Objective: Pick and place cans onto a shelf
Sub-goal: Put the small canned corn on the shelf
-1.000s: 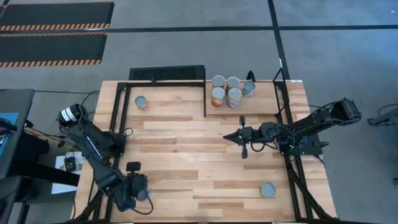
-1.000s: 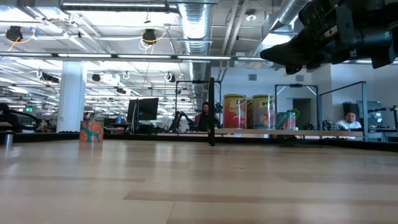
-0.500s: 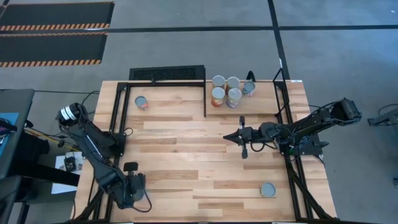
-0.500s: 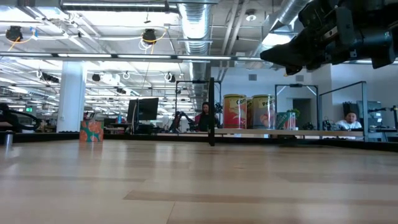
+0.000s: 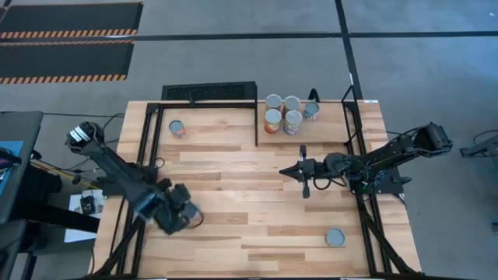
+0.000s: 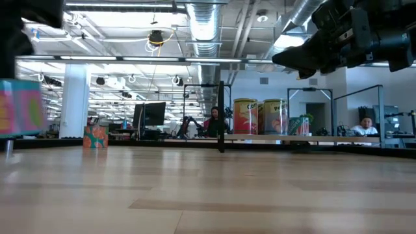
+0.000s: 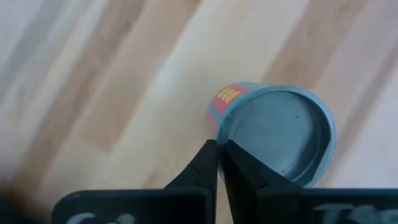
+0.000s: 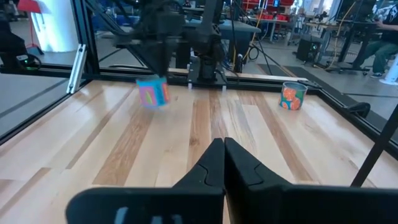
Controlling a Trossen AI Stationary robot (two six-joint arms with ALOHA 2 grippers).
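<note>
Grey-blue can point(image 7: 273, 134) hangs above the wooden desk point(image 5: 233, 179) near its left front, clenched by its rim in the left gripper point(image 5: 189, 220). Right gripper point(image 5: 294, 173), fingers closed on nothing, hovers mid-desk near the shelf cans point(image 5: 282, 113).

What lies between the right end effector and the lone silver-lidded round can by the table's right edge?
High view: only bare wooden tabletop separates the right end effector from that silver-lidded round can.
</note>
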